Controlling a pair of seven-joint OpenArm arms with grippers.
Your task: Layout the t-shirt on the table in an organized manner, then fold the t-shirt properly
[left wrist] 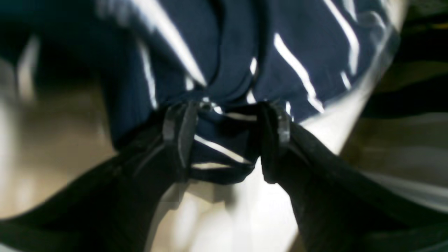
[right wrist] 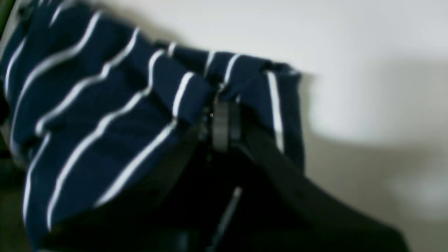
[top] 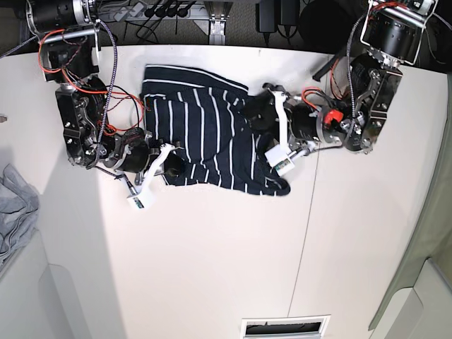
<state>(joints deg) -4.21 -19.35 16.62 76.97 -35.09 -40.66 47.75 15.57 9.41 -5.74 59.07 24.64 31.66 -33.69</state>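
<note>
The t-shirt [top: 205, 134], dark navy with thin white stripes, lies rumpled on the far middle of the cream table [top: 212, 268]. My left gripper [top: 258, 120] is at the shirt's right edge. In the left wrist view its fingers [left wrist: 175, 133] stand partly open, with a bunched fold of the t-shirt [left wrist: 238, 52] lying between them. My right gripper [top: 173, 166] sits at the shirt's lower left edge. The right wrist view shows that gripper [right wrist: 222, 119] shut, with the t-shirt [right wrist: 87, 122] gathered at its tips over the table [right wrist: 350, 35].
A plain grey garment [top: 14, 205] lies at the table's left edge. A thin dark seam [top: 300, 233] runs down the tabletop right of centre. A vent slot [top: 282, 326] sits at the near edge. Cables [top: 162, 10] crowd the back.
</note>
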